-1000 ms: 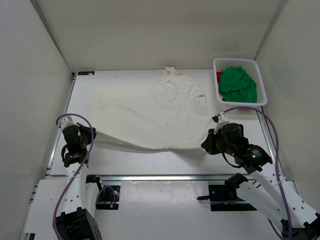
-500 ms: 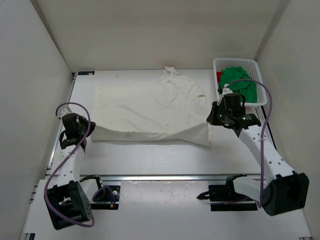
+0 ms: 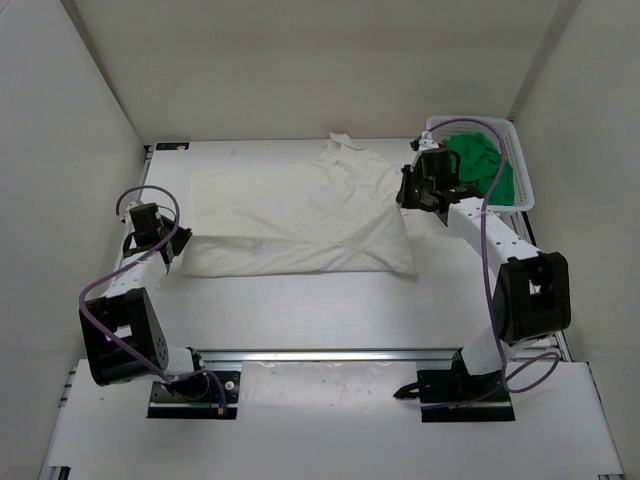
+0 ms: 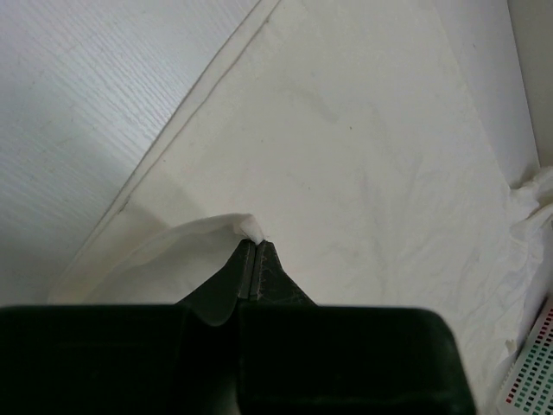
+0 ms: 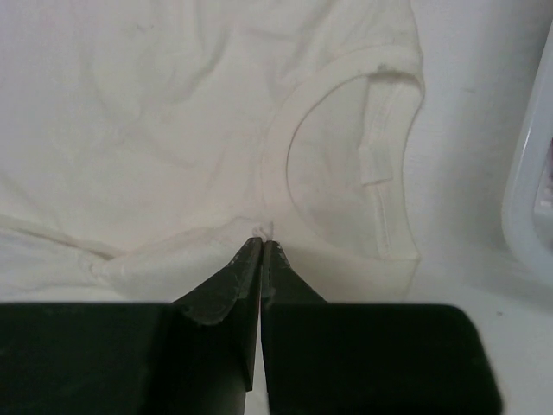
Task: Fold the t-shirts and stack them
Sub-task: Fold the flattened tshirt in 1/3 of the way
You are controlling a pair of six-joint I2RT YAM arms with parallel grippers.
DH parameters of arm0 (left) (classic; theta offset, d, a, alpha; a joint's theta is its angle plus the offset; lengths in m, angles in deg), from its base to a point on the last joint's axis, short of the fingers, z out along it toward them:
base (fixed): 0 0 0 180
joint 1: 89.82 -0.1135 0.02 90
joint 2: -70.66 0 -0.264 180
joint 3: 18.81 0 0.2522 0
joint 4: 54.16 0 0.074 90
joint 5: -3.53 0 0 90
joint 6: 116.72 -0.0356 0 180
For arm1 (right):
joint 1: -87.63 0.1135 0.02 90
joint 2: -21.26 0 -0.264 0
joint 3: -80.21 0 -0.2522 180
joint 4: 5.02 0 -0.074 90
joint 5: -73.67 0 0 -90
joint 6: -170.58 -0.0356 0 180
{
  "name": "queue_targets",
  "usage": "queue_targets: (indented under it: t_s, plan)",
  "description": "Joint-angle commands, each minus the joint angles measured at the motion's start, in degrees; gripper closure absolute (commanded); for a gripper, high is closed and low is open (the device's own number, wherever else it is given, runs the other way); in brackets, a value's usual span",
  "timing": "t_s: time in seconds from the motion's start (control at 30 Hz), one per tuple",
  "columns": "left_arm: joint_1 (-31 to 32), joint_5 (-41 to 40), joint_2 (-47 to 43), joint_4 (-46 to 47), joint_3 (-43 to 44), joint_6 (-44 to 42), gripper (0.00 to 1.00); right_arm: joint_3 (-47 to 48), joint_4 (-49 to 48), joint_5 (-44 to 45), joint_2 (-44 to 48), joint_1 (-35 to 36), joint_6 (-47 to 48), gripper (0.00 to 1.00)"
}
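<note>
- Two grippers were both clamped on the same garment, the cream-white t-shirt (image 3: 300, 215), which lay spread across the middle of the table (image 3: 300, 320).
- The left gripper (image 3: 172, 252) sat at the shirt's left side. In its wrist view the left gripper (image 4: 252, 251) had its jaws pressed together, with a small corner of the cream-white t-shirt (image 4: 346, 156) pinched between the tips.
- The right gripper (image 3: 406, 194) was at the shirt's far right side, close to the basket (image 3: 522, 175). Its wrist view showed the right gripper (image 5: 261, 246) with jaws closed tight on a thin edge of the cream-white t-shirt (image 5: 155, 112).
- The collar (image 5: 298, 130), with a small label (image 5: 376, 162) sewn inside it, lay flat just beyond those fingertips.
- The shirt's near edge was a soft, rounded fold running from one gripper's side to the other, with a doubled layer of cloth above it.
- The green t-shirt (image 3: 478, 165) lay bunched inside the white mesh basket at the table's far right corner, apart from the cream one. The right arm crossed in front of the basket's left rim.
- A sliver of the basket (image 5: 529, 199) showed at the right edge of the right wrist view, and its mesh wall (image 4: 536, 372) showed in the lower right corner of the left wrist view.
</note>
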Motion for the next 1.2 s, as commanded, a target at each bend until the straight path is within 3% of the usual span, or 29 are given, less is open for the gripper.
queue_targets:
  t_s: [0.0,0.23,0.27,0.3,0.43,0.6,0.67,0.73,0.8,0.9,1.03,1.1,1.17]
  plan:
    - [-0.55,-1.95,1.10,3.03,2.38,1.14,1.00,5.32,-7.47,1.24,-3.38,-1.12,2.22,1.00]
    - [-0.38,-3.27,2.16,7.59,1.68,2.20,1.00,6.19,-13.79,-1.13,-8.74,-3.23,2.13,0.99]
    - [-0.29,-26.33,2.25,7.50,1.94,2.03,1.00,6.46,-14.59,-1.75,-9.53,-3.41,1.69,1.00]
    - [-0.11,-5.06,2.68,7.33,2.11,1.68,1.00,6.37,-15.64,-3.14,-10.67,-3.41,1.78,0.99]
    - [-2.13,-1.97,6.98,5.40,3.08,2.20,0.97,11.98,-13.38,-2.46,-15.86,-2.54,2.83,1.00]
    - [-3.54,0.69,8.58,5.31,2.82,1.32,0.63,18.58,-8.89,0.70,-21.31,-0.69,3.71,0.99]
    - [-4.68,0.78,6.31,5.05,2.47,1.67,0.60,20.34,-7.75,1.58,-21.05,-0.25,3.80,0.93]
    - [-5.38,0.60,3.41,4.17,1.51,0.19,0.59,21.22,-6.43,3.07,-19.57,-0.07,3.54,0.78]
    - [-5.38,-0.62,-1.42,1.10,-0.07,-1.13,0.58,20.62,-4.32,5.27,-16.85,-0.07,2.22,0.75]
    - [-5.65,0.94,-7.22,0.03,-5.50,-1.94,0.58,10.56,-5.19,7.38,-8.44,0.36,-1.02,0.74]
    - [-5.30,3.23,-10.23,0.47,-12.19,-1.49,0.57,-8.98,-13.60,3.72,5.28,-0.95,-7.70,1.00]
    - [-5.82,4.46,-8.83,1.43,-14.22,-1.58,0.56,-18.81,-16.95,2.73,8.72,-2.79,-9.82,0.99]
    - [-6.52,5.69,-7.08,1.61,-15.11,-0.35,0.56,-22.09,-18.36,1.50,10.58,-4.20,-10.09,0.96]
